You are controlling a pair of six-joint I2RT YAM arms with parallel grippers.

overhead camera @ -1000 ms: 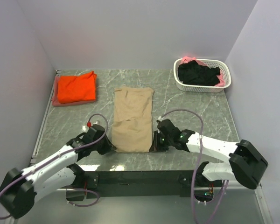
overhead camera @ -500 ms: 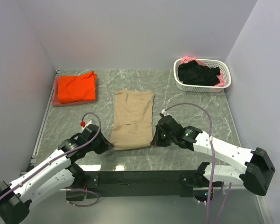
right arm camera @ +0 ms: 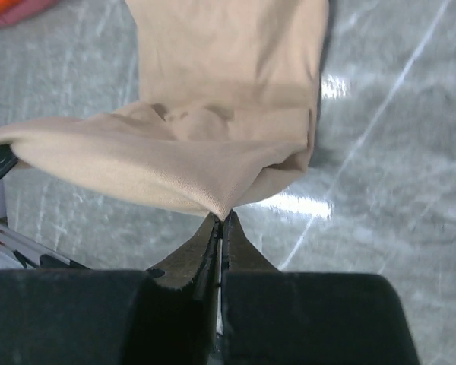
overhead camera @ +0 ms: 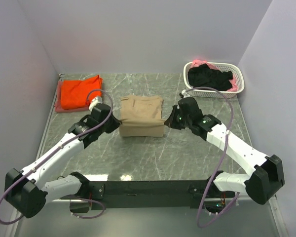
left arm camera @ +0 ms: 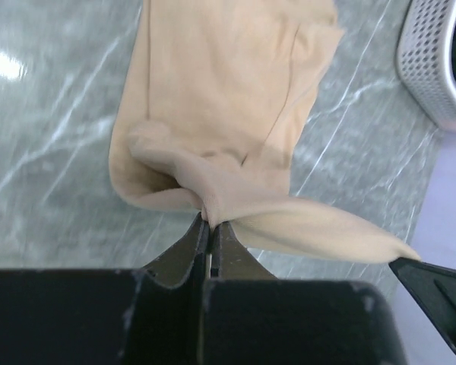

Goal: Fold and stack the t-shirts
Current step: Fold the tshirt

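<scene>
left tool [left arm camera: 209, 222] + right tool [right arm camera: 221, 218] | pinching tan t-shirt [overhead camera: 141, 114] corners | arms extended inward

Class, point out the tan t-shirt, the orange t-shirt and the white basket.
tan t-shirt [overhead camera: 141, 117], top external view, middle of the folded cloth.
orange t-shirt [overhead camera: 79, 93], top external view, centre of the cloth.
white basket [overhead camera: 212, 93], top external view, near side wall.

No readable text, label, brand or number shows in any view.

Both white arms [overhead camera: 56, 155] have black joints, lilac cables [overhead camera: 209, 88], and dark tapered fingers [left arm camera: 181, 257].
</scene>
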